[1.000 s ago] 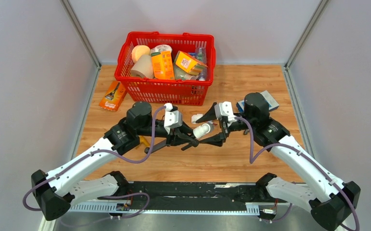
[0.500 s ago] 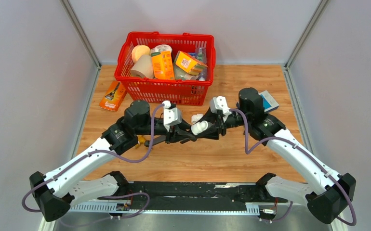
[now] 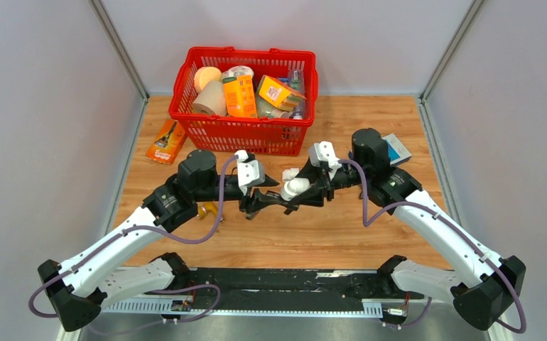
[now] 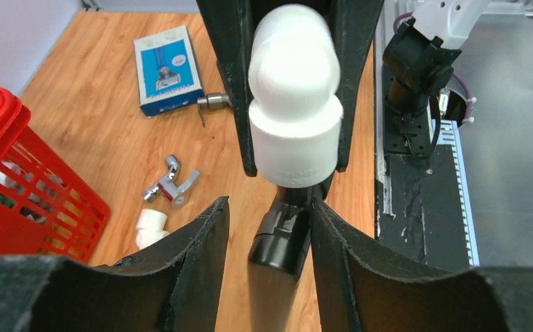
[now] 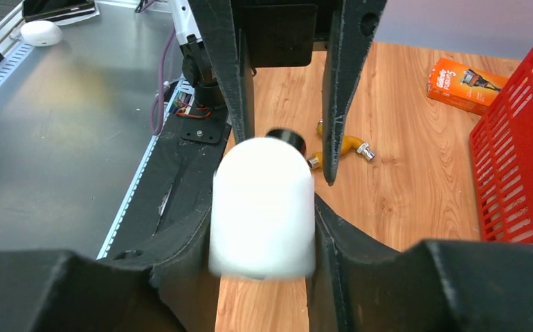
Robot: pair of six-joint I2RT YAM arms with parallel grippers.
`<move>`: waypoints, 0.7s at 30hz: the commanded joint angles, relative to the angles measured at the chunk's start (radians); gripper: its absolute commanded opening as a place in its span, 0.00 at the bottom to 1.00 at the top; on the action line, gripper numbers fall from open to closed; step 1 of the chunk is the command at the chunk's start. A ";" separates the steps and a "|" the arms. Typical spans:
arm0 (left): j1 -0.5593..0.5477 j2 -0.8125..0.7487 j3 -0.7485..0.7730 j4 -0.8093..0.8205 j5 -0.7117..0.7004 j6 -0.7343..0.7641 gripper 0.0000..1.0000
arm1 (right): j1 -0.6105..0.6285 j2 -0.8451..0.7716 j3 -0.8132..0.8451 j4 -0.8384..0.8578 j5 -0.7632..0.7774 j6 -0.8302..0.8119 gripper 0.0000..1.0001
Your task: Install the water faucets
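left wrist: my left gripper (image 4: 267, 205) is opening its jaws around the faucet (image 4: 281, 242), a dark tube rising between my two fingers. its upper end goes out of sight right at the lower rim of the white elbow (image 4: 295, 104), so i cannot tell how far in it sits. that elbow is pinched between the two black fingers of my right gripper (image 4: 295, 168), which reaches in from the far side. on the wooden table (image 4: 111, 138) beyond lie a blue box (image 4: 169, 69), a chrome tap piece (image 4: 172, 185) and, just beside it, a loose white fitting (image 4: 149, 225), near the red basket (image 4: 14, 180).

right wrist: the white elbow fills the gap between my right fingers, clamped on both sides and blurred. just past it shows the round black end of the faucet, with my left fingers to either side of it. farther off on the wood lie a brass fitting (image 5: 347, 146) and an orange box (image 5: 468, 84), and the basket wall stands at the edge.

top: my two grippers meet tip to tip above the table in front of the basket, with elbow and faucet between them, off the wood. the faucet is hard to part from my black fingers here.
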 commanded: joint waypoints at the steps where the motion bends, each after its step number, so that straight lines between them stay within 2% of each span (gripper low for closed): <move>1: 0.017 0.027 0.063 -0.057 0.008 0.041 0.54 | 0.001 -0.018 0.058 0.052 -0.077 0.004 0.00; 8: 0.024 0.079 0.040 -0.020 0.071 0.007 0.57 | 0.001 -0.014 0.061 0.052 -0.082 -0.001 0.00; 15: 0.043 0.030 -0.038 0.126 0.092 -0.072 0.58 | 0.001 -0.012 0.052 0.054 -0.064 -0.002 0.00; 21: 0.047 -0.017 -0.096 0.147 0.083 -0.085 0.62 | 0.001 -0.008 0.065 0.055 -0.068 0.001 0.00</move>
